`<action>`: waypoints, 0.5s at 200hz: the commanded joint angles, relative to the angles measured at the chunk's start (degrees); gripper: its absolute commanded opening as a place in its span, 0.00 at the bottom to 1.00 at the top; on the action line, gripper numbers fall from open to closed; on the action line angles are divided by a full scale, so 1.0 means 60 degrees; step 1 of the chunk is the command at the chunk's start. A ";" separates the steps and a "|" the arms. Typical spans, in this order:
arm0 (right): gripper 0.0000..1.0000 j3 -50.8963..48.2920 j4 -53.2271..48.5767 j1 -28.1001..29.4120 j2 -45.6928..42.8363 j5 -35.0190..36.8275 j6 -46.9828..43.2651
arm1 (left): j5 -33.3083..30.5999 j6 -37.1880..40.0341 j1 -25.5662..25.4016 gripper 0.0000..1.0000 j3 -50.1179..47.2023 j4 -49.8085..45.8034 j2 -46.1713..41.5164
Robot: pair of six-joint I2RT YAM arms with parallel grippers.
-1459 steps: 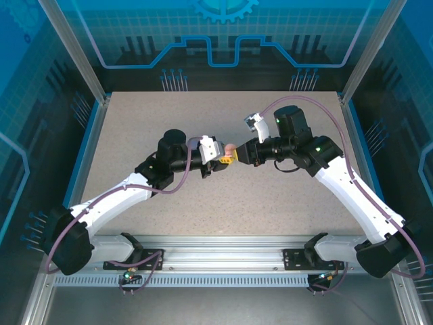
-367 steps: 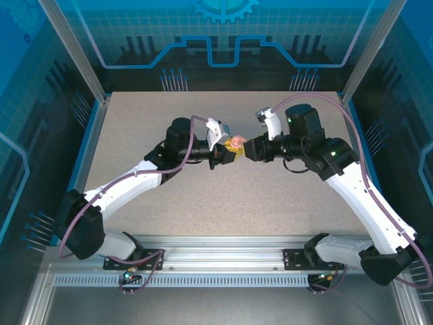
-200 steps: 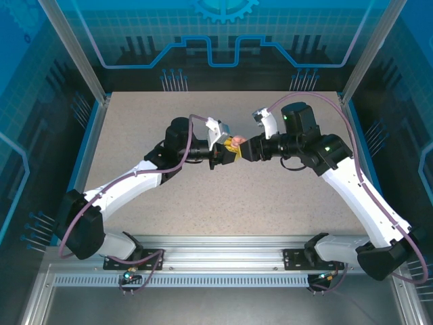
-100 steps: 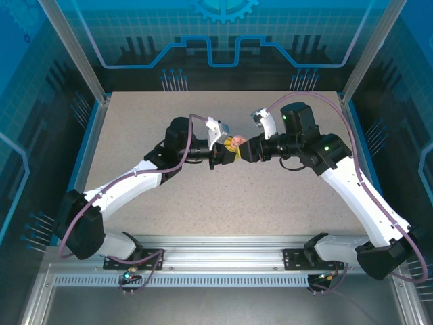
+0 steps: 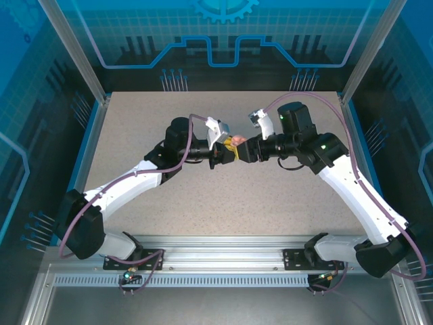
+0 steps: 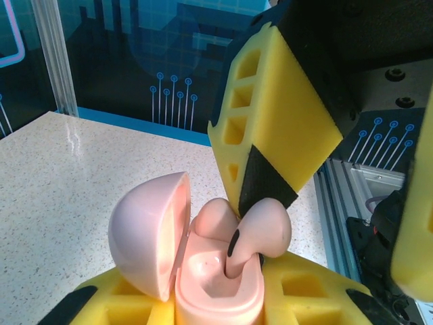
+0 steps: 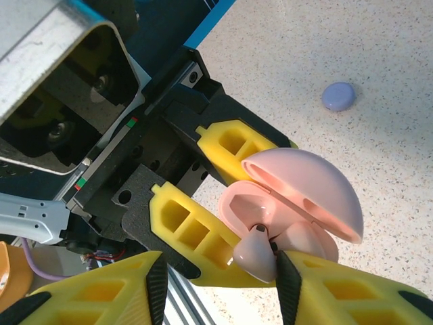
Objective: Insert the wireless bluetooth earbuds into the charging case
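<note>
While the left gripper (image 6: 211, 301) stands pressed together on the pale pink charging case (image 6: 218, 288), both arms meet above the middle of the table (image 5: 135, 128). The case sits between the left gripper's yellow fingers (image 6: 111, 301), body upright and domed lid (image 6: 149, 230) swung open to one side of them.

Right gripper (image 5: 241, 146): jaws partly spread, wider than the bud between them. One black pad (image 6: 265, 181) touches the head of a pale pink earbud (image 6: 265, 231); the opposite finger (image 7: 101, 294) stands apart from it, with a gap showing in the right wrist view.

Earbud: just off that one fingertip, head above the case rim, stem pointing down into the near socket of the case. A second rounded pink form (image 6: 215, 218) sits in the case just behind it, on the lid side.

A small lavender oval (image 7: 338, 96) lies on the table well beyond the right gripper's fingertips. It is too small to tell whether it is a closed case or something else.
</note>
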 commanded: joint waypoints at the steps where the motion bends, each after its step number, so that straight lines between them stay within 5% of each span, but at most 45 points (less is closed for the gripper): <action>1: 0.48 0.0230 -0.0004 0.0135 0.0167 -0.0140 0.0269 | -0.0233 -0.0041 0.0046 0.14 0.0192 -0.0018 0.0082; 100: 0.50 0.0390 0.0387 0.0134 0.0392 -0.0125 0.1046 | -0.0977 -0.0078 0.0047 0.14 0.0177 0.0002 0.0126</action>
